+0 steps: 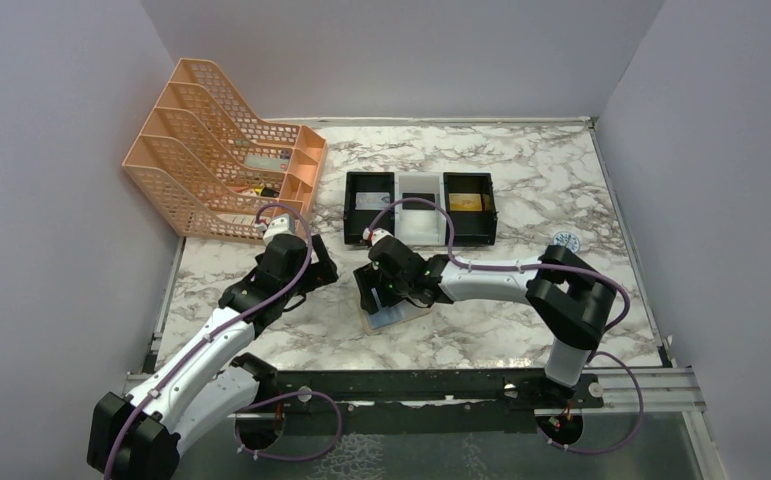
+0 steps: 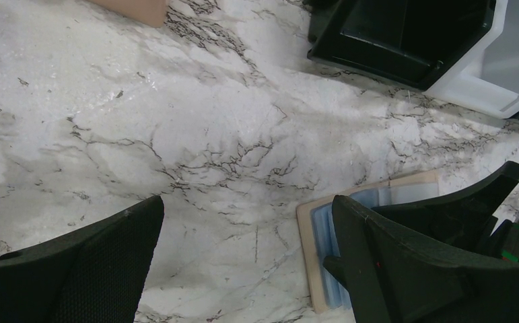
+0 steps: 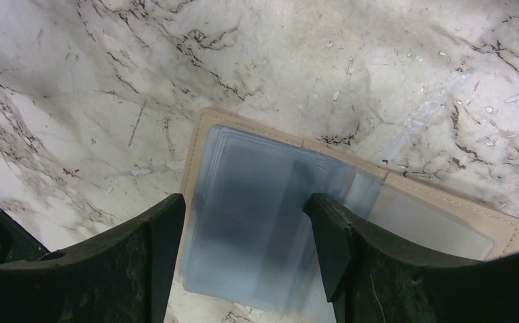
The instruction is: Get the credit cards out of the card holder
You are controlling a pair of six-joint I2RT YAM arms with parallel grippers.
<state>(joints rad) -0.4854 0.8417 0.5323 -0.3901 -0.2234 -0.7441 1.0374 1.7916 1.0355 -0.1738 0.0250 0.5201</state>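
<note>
Low in the frame, your right hand (image 3: 246, 205) is spread apart over the flat tan card holder (image 3: 438, 215) with shiny blue sleeves (image 3: 243, 161); your left hand (image 2: 246, 208) gapes wide.

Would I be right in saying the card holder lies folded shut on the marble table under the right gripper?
Not quite: the card holder lies open, clear sleeves showing, on the marble table under the right gripper, as the right wrist view shows.

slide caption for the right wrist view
right gripper open over the clear blue-grey sleeves of the tan folding card holder, lying open on the marble table
</note>
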